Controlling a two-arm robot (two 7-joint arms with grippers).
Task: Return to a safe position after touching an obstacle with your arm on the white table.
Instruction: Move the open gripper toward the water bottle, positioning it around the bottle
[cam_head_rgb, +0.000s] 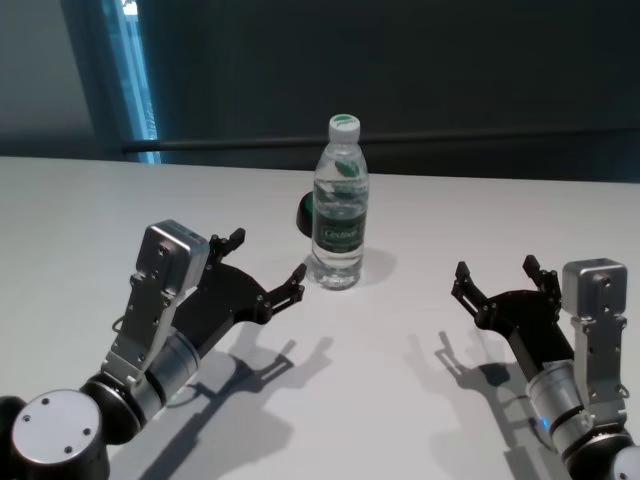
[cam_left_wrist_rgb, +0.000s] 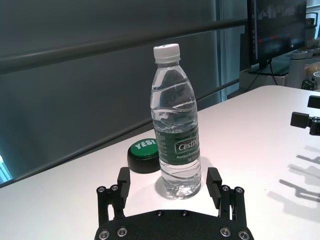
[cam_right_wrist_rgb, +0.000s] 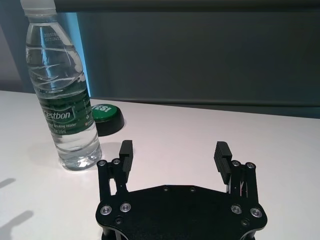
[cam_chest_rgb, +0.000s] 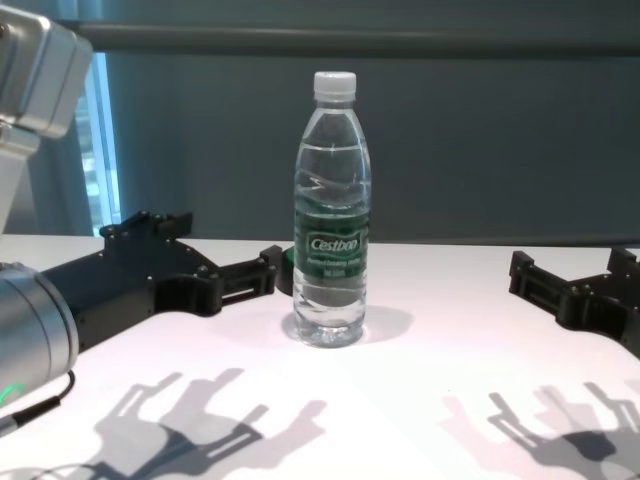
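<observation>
You have the obstacle (cam_head_rgb: 340, 205) upright at centre frame on the white table (cam_head_rgb: 420, 330), a black-and-green round thing (cam_head_rgb: 305, 212) just behind it. Left gripper (cam_head_rgb: 266, 268), fingers wide, sits just beside it at lower left, not touching. Right gripper (cam_head_rgb: 497, 277), fingers wide, holds nothing at lower right.

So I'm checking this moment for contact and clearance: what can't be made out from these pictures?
- Round black-and-green button: partly hidden behind the water bottle in every view; its lettering is cut off.
- Right pincer: cut by the chest view's right edge.
- White table: near edge outside all views.
</observation>
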